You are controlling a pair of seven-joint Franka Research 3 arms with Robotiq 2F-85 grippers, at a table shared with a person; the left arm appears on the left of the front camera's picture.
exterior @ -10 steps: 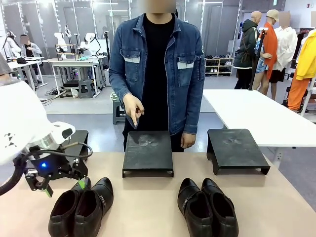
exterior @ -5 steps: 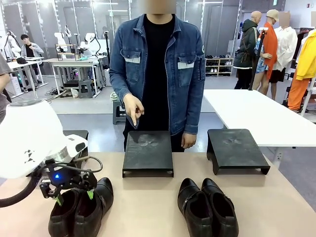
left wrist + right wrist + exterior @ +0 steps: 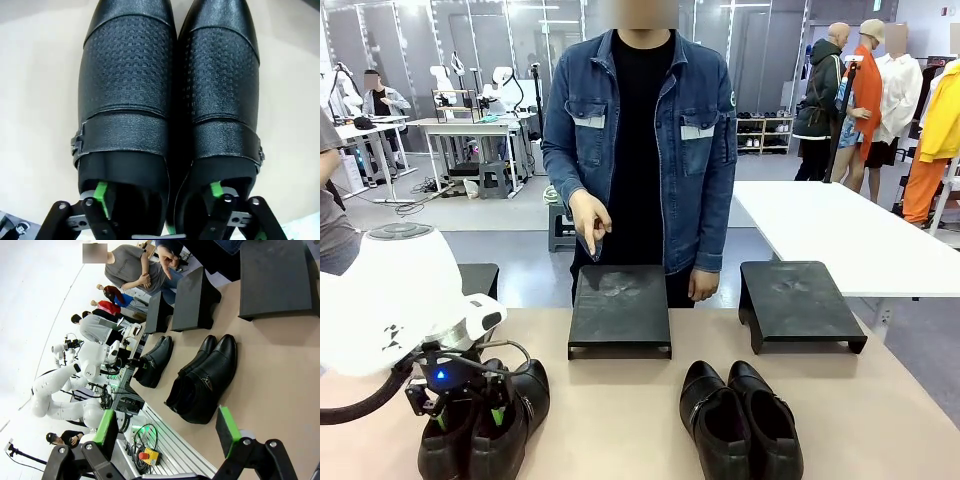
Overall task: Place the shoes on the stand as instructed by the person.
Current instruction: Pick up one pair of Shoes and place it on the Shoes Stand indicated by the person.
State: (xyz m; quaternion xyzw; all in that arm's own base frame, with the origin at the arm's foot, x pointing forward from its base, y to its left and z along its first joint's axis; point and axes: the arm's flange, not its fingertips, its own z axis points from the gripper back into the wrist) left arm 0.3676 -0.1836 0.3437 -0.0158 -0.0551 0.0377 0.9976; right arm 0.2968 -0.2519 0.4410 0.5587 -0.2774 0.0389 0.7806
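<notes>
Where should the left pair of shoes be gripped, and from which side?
Grip the left pair of shoes by its two touching inner collar walls, from above: the shoes stand side by side, openings up, so one finger fits into each. The left end effector sits open that way.

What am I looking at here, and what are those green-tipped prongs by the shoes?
The wide picture looks across the table from between two robot arms toward the person. On it lie a left pair and a right pair of black shoes, with black stands behind. The person's hand points down at the middle stand. The other two pictures come from cameras on the arms' wrists. The prongs are each arm's tool. The left tool is open, one prong inside each shoe of the left pair. The right tool hangs open and empty.
</notes>
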